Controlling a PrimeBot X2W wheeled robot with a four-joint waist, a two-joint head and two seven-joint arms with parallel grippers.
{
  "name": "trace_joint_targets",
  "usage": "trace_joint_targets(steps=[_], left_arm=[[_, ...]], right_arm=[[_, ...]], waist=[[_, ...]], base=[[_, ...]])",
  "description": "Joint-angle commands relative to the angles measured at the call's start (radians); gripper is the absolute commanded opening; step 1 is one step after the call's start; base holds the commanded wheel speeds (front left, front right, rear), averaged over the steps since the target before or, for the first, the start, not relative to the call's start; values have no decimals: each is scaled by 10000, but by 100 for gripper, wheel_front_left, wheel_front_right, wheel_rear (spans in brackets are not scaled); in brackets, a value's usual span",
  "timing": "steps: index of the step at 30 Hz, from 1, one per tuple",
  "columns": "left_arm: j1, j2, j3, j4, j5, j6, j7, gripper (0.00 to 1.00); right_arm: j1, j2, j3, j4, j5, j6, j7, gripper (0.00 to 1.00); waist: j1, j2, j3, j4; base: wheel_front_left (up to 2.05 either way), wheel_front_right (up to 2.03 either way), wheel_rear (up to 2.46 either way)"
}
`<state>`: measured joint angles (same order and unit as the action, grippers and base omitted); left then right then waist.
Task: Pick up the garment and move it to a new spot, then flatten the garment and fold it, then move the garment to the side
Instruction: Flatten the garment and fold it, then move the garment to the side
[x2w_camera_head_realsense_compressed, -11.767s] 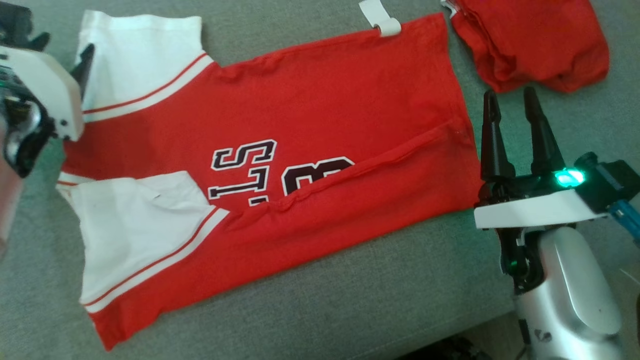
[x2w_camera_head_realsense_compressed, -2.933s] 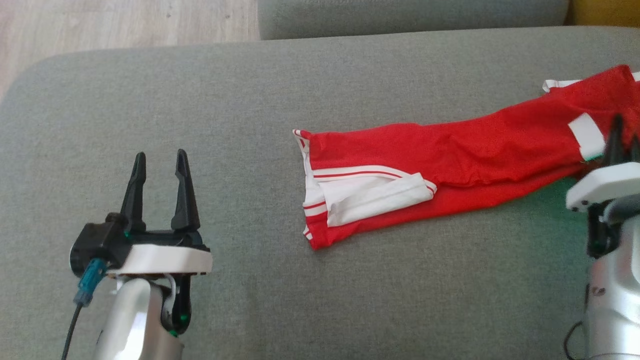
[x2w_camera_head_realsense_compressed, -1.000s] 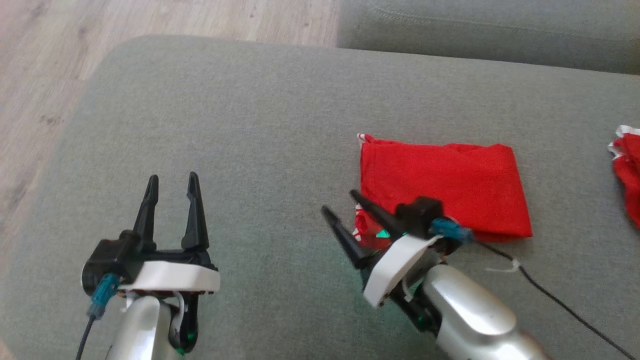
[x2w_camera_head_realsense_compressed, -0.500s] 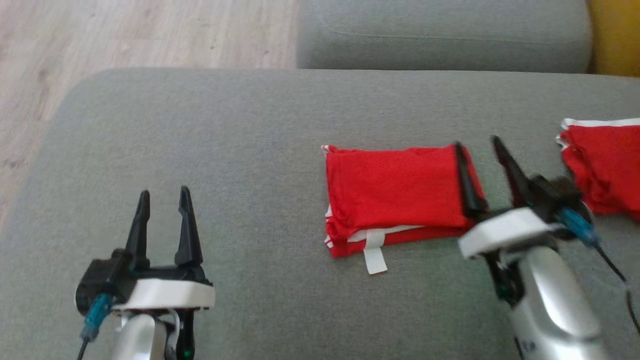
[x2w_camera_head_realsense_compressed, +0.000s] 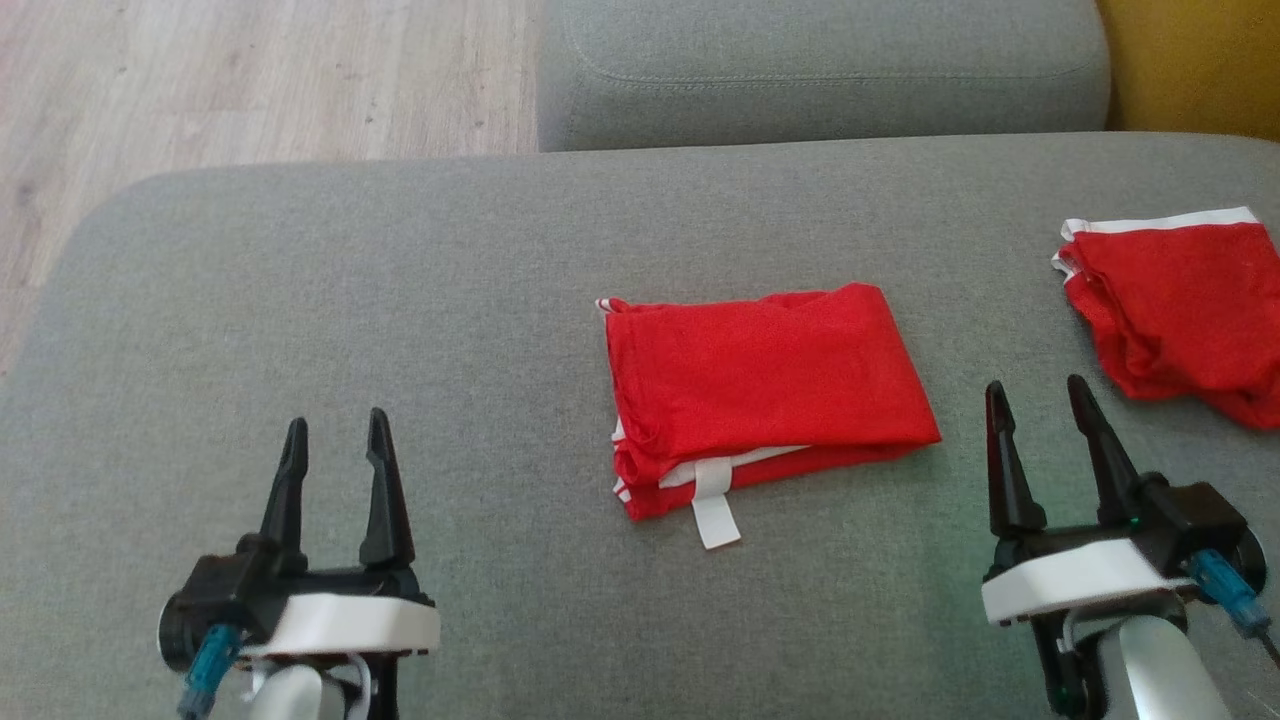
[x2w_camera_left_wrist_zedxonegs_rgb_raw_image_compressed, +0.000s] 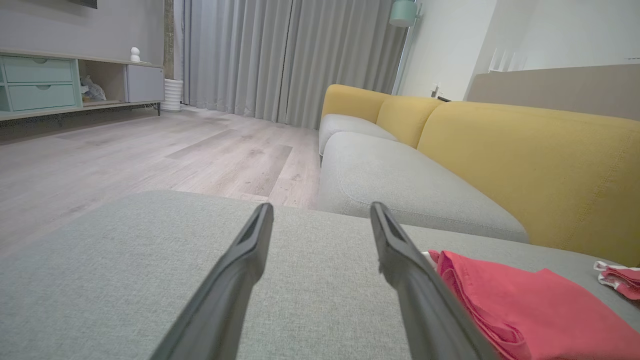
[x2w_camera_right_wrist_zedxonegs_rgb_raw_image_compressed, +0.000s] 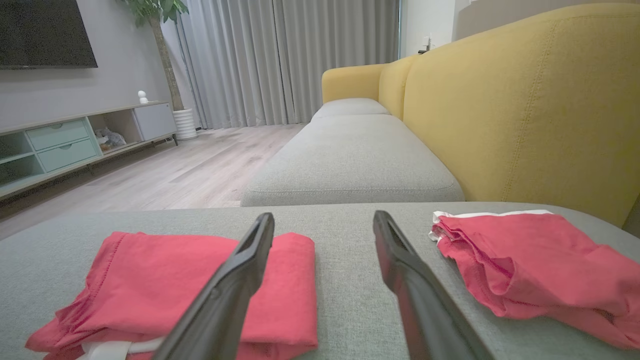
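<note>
The left gripper (x2w_camera_head_realsense_compressed: 337, 424) and right gripper (x2w_camera_head_realsense_compressed: 1033, 387), both spread and empty, would best pinch every layer of the folded red fabric garment (x2w_camera_head_realsense_compressed: 760, 380) together.

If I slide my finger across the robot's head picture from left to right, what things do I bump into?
Left gripper → folded red garment → right gripper → other red garment at the right edge.

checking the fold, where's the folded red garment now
Head view: the folded red garment lies mid-cushion on the grey sofa, between the left gripper and right gripper, another red garment to its right.
</note>
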<state>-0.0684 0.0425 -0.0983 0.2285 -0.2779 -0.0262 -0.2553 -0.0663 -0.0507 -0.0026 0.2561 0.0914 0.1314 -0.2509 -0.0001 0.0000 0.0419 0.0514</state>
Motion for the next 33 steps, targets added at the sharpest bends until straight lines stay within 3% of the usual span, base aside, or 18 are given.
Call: trace_joint_targets(steps=[1, 20, 33], left_arm=[[-222, 79, 211, -327, 34, 70, -65, 100], [-177, 78, 179, -183, 86, -68, -65, 100], [-761, 78, -256, -98, 94, -319, -65, 100]], right_arm=[[-171, 5, 195, -371, 35, -7, -107, 100], [-148, 5, 121, -187, 327, -7, -108, 100], [-1833, 5, 40, 1929, 53, -7, 961, 100]], waist=[[1, 0, -7, -22], [1, 0, -8, 207], [1, 0, 1040, 832]], base=[[0, 0, 0], [0, 0, 0], [0, 0, 0]])
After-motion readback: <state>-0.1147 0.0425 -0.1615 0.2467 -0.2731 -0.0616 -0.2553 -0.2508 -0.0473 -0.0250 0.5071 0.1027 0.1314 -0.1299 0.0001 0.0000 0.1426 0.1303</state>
